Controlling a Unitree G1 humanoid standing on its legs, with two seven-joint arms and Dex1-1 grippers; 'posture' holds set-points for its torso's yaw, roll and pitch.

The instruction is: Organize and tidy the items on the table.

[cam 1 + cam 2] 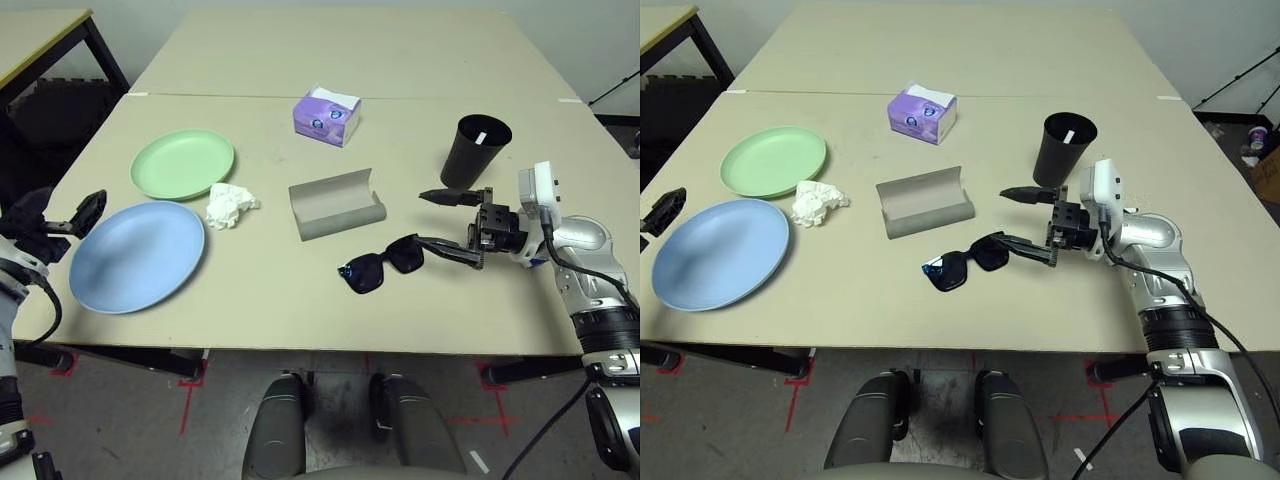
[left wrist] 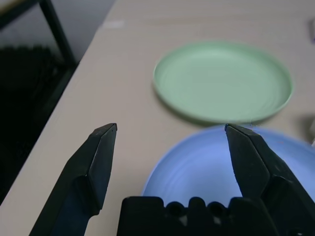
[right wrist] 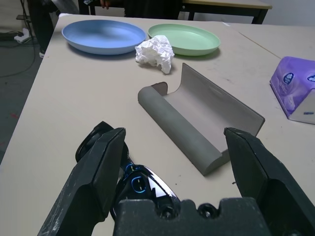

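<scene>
Sitting spread across the matte beige table (image 1: 300,310): pale green round plate (image 1: 182,163) at far left, light blue round plate (image 1: 138,255) just in front of it, rims near each other. Crumpled white tissue (image 1: 230,204) lies beside both plates on their right. Grey oblong glasses case (image 1: 337,203) mid-table, lying open. Black sunglasses (image 1: 380,265) rest in front of the case, toward the right. Right gripper (image 1: 446,224) jaws spread wide, pointing left, holding nothing; its lower finger sits next to the sunglasses, contact unclear. Left gripper (image 2: 167,142) at the table's left edge by the blue plate, jaws wide apart, empty. Black tapered cup (image 1: 474,150) stands upright behind the right gripper. Purple tissue box (image 1: 326,115) sits further back.
</scene>
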